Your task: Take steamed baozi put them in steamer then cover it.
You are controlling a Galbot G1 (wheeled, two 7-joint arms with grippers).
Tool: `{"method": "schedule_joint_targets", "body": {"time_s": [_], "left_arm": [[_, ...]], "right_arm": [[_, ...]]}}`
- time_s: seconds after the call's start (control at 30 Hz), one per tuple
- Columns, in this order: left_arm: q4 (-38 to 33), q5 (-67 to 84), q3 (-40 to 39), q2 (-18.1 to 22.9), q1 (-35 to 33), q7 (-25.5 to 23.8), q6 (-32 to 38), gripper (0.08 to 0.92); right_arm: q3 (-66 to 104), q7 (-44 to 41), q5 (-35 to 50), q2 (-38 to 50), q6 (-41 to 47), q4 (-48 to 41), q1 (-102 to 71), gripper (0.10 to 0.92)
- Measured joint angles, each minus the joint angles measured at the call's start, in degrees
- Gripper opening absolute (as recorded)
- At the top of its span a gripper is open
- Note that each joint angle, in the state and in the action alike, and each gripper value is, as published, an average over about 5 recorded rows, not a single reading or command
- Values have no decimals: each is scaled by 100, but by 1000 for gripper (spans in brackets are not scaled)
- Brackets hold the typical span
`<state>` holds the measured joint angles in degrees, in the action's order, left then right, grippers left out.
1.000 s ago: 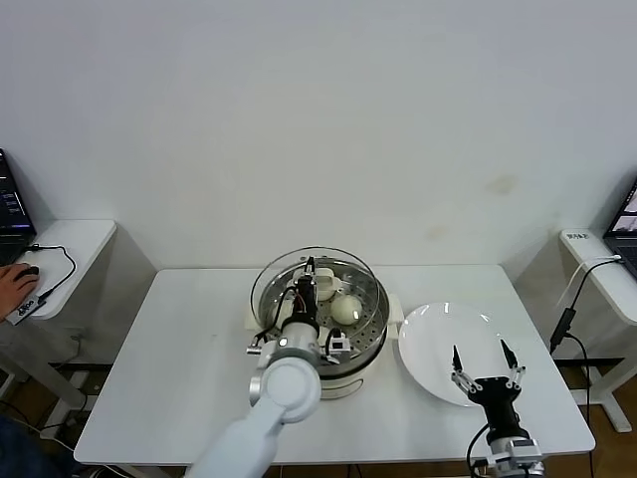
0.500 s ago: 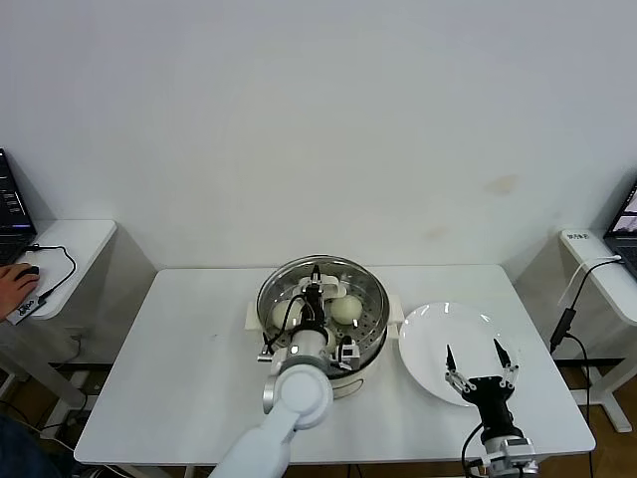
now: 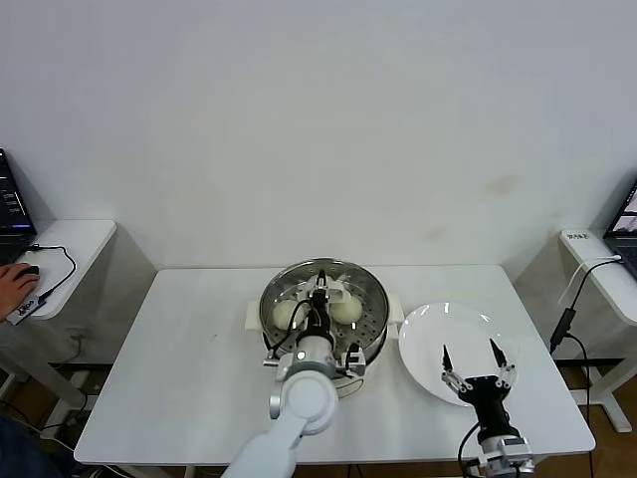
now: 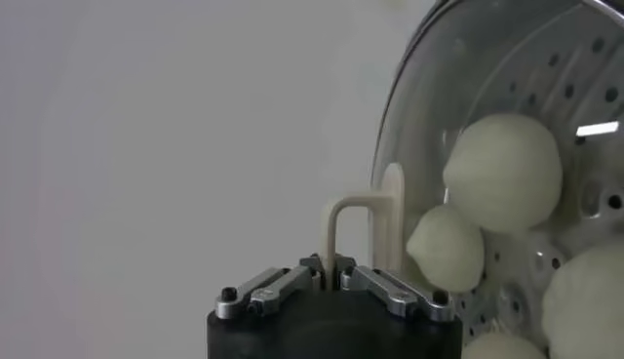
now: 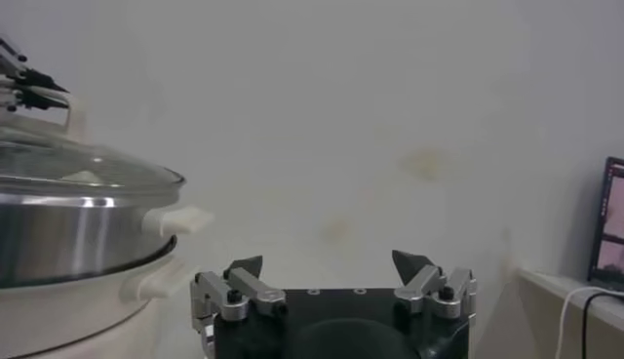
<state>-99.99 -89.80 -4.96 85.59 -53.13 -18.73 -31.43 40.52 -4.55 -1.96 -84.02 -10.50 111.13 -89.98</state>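
Note:
The steamer (image 3: 382, 305), a shiny steel pot on a white base, stands mid-table. The glass cover (image 3: 350, 283) lies on its rim. My left gripper (image 3: 320, 295) is shut on the cover's cream handle (image 4: 357, 220) at the centre. Through the glass I see cream-white baozi (image 3: 286, 315) on the perforated tray; four show in the left wrist view (image 4: 502, 172). My right gripper (image 3: 478, 362) is open and empty above the white plate (image 3: 438, 324). The right wrist view shows its open gripper (image 5: 329, 263), and the covered steamer (image 5: 68, 229) off to one side.
The plate lies right of the steamer and holds nothing. Side tables with laptops and cables stand at both edges of the head view; a hand on a mouse (image 3: 22, 281) rests on the left one. A white wall rises behind the table.
My left gripper has carried the cover to the right and down, from off-centre over the pot's left side to level on the rim. The right gripper has shifted slightly.

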Motion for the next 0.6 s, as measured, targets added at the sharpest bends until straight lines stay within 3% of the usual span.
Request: {"method": "schedule_joint_targets", "body": {"time_s": [0.2, 0.6], "left_arm": [[33, -6, 36, 60, -10, 81, 29, 164], [-211, 181, -62, -22, -189, 202, 46, 497]], "right_arm": [[-19, -5, 0, 3, 0, -2, 0, 823], [-42, -14, 4, 13, 1, -7, -10, 823]]}}
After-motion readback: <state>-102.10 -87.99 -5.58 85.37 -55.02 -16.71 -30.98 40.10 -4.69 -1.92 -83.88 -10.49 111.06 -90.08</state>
